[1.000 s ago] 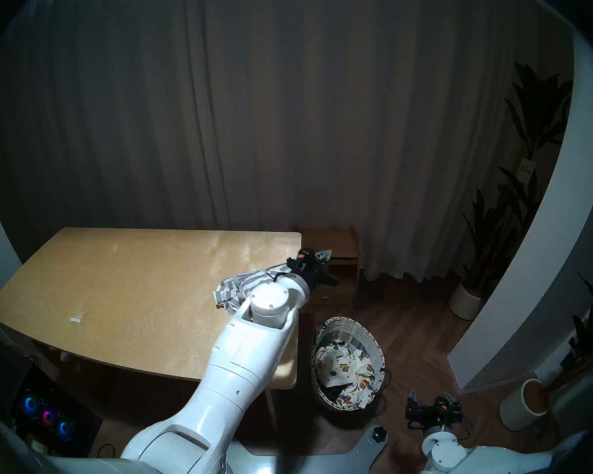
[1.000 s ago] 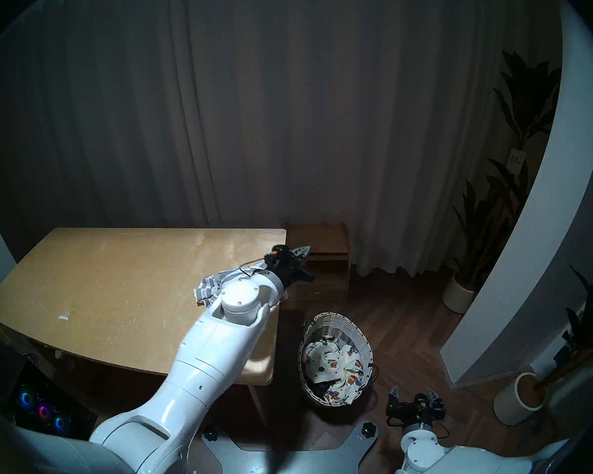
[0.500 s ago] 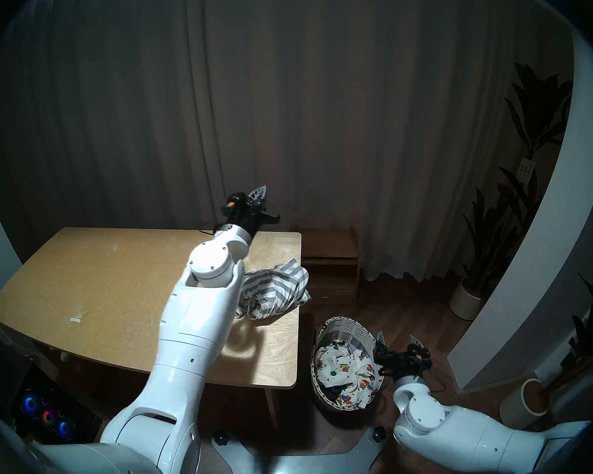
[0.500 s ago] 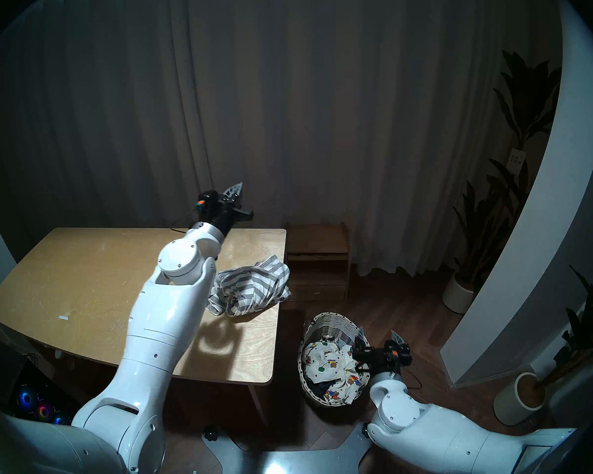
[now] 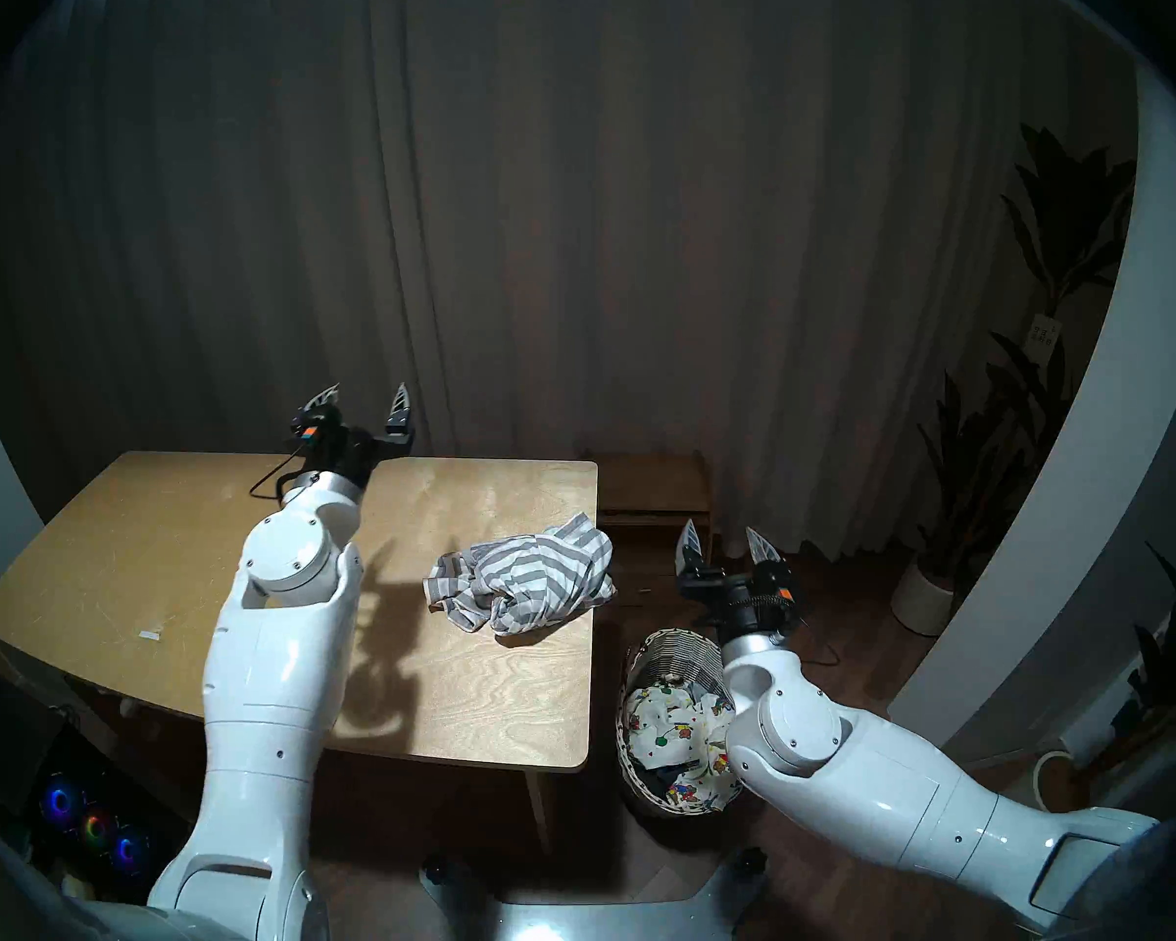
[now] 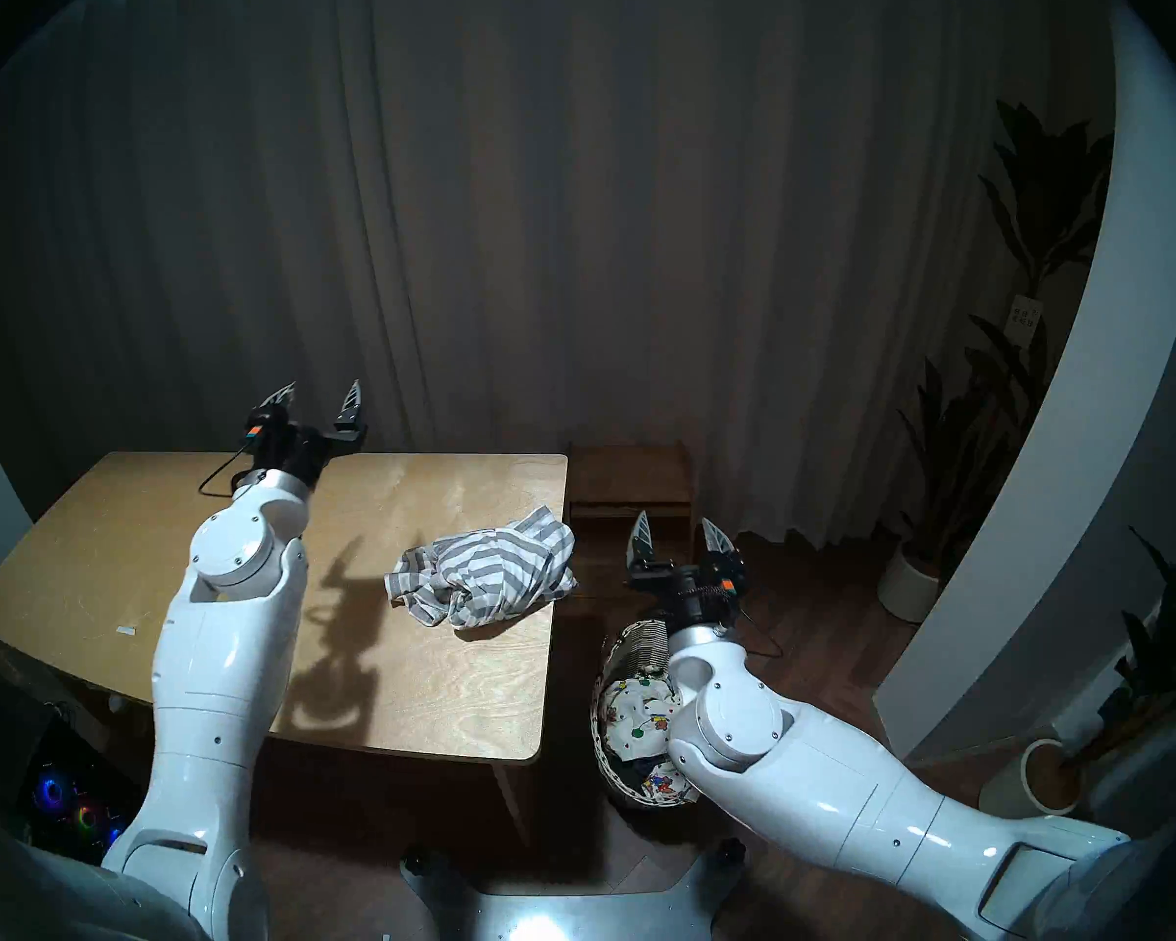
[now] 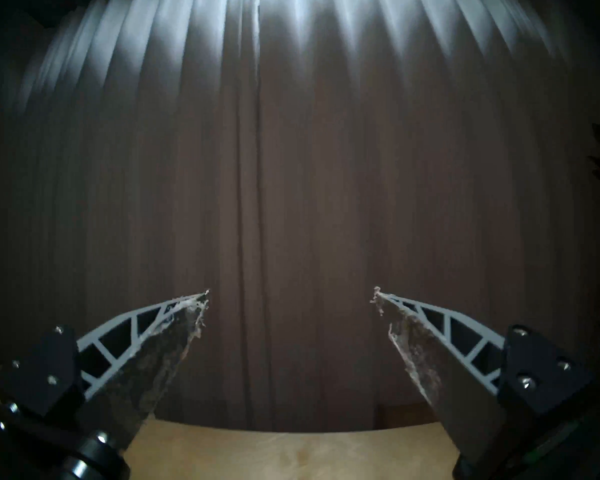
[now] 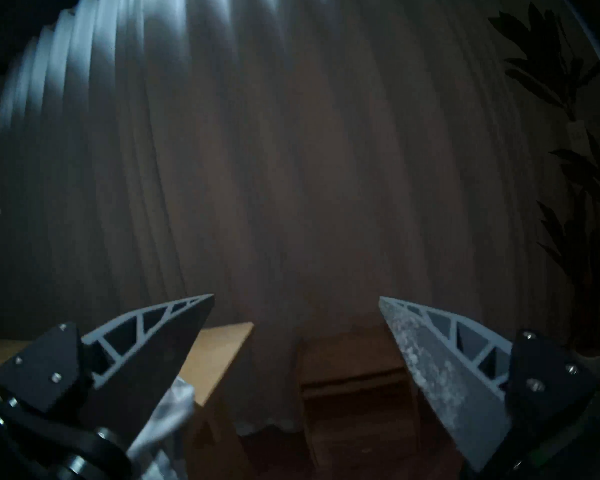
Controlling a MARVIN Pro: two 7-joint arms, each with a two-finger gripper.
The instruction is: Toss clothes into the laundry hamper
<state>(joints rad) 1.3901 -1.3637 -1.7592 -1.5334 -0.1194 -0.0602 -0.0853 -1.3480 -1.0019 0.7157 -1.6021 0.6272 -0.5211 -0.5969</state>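
The grey-and-white striped garment (image 5: 524, 580) (image 6: 483, 573) lies crumpled on the wooden table (image 5: 232, 546) by its right edge. A blurred bit of it shows in the right wrist view (image 8: 170, 413). The woven laundry hamper (image 5: 673, 647) (image 6: 639, 641) stands on the floor right of the table. It holds the cream bear-print garment (image 5: 667, 722) (image 6: 633, 715) over a dark cloth (image 5: 656, 775). My left gripper (image 5: 368, 388) (image 6: 322, 386) (image 7: 290, 292) is open and empty above the table's far edge. My right gripper (image 5: 720, 529) (image 6: 673, 518) (image 8: 296, 297) is open and empty, above the hamper and just right of the striped garment.
A low wooden shelf unit (image 5: 653, 505) stands behind the hamper against the curtain. White plant pots (image 5: 921, 597) (image 5: 1047, 777) stand on the floor at the right by a curved white wall. A computer with glowing fans (image 5: 90, 824) sits under the table's left.
My left gripper has left the striped garment at the table's right edge, risen and swung left to the far edge. My right arm has risen from right of the hamper to above the hamper.
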